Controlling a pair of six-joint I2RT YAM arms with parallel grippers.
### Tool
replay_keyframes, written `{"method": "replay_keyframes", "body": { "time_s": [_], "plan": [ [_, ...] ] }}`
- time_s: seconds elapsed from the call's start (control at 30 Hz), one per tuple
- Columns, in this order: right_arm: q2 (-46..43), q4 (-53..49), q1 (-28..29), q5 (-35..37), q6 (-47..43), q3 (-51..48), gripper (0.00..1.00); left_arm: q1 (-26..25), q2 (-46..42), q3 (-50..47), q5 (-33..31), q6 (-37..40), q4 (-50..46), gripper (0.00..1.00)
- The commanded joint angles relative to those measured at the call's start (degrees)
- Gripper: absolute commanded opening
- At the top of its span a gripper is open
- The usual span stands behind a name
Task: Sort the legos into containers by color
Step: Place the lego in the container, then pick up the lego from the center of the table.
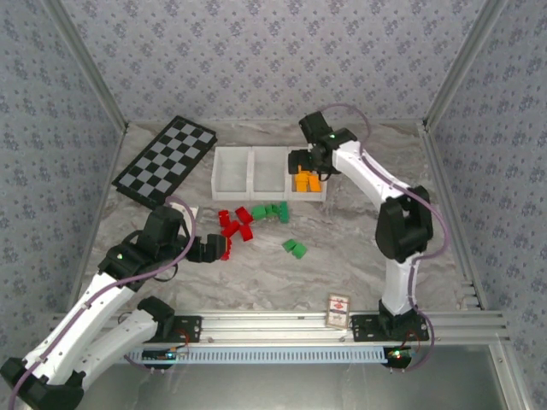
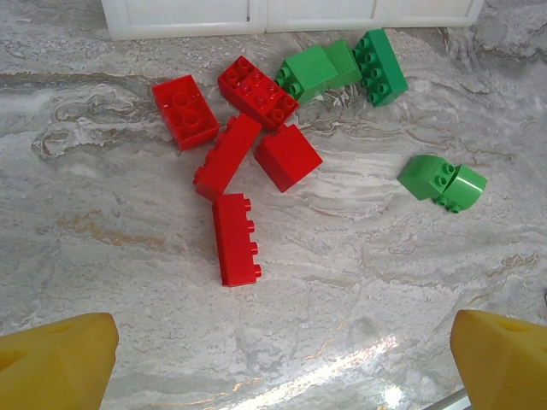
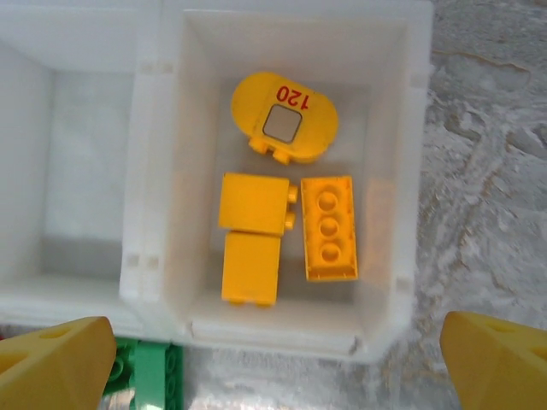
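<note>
Right end effector (image 1: 306, 164), jaws spread wide and holding nothing, hangs above the right-hand compartment (image 3: 412, 171) of the white three-bin tray (image 1: 249, 171). Four orange legos (image 3: 256, 231) lie on that compartment's floor, one of them rounded and marked 120. Left end effector (image 2: 273, 363), likewise wide and empty, hovers over the marbled worktop (image 2: 102, 222) near five red legos (image 2: 248, 145) clustered just in front of the tray. Three green legos (image 2: 342, 67) adjoin the red cluster's right side. Two more green ones (image 2: 443, 181) lie apart on the worktop.
</note>
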Motion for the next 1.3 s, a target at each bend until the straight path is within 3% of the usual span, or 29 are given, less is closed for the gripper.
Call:
{"method": "replay_keyframes", "body": {
  "time_s": [0.0,0.23,0.5,0.6,1.0,1.27],
  "plan": [
    [-7.3,2.9,0.6,-2.6,0.3,-7.3,1.0,-0.4,0.2,-0.3,0.8,0.0,1.0,1.0],
    [-21.0,5.3,4.6,-9.5,-11.5,-23.2,0.99,-0.4,0.6,-0.2,0.7,0.0,1.0,1.0],
    [-32.1,0.8,16.0,-8.4,-34.6,-36.1,1.0,-0.4,0.9,-0.2,0.2,-0.1,0.8,1.0],
    [-33.7,1.1,17.1,-10.5,-39.0,-39.1,1.0,-0.4,0.9,-0.2,0.1,0.0,0.7,1.0],
    [-21.9,3.8,22.4,-8.0,-45.4,-39.8,0.97,-0.4,0.6,-0.2,-0.1,0.0,0.7,1.0],
    [-12.9,3.1,22.8,-5.3,-41.9,-35.3,0.95,-0.4,0.6,-0.1,-0.4,0.0,0.5,1.0]
  ]
}}
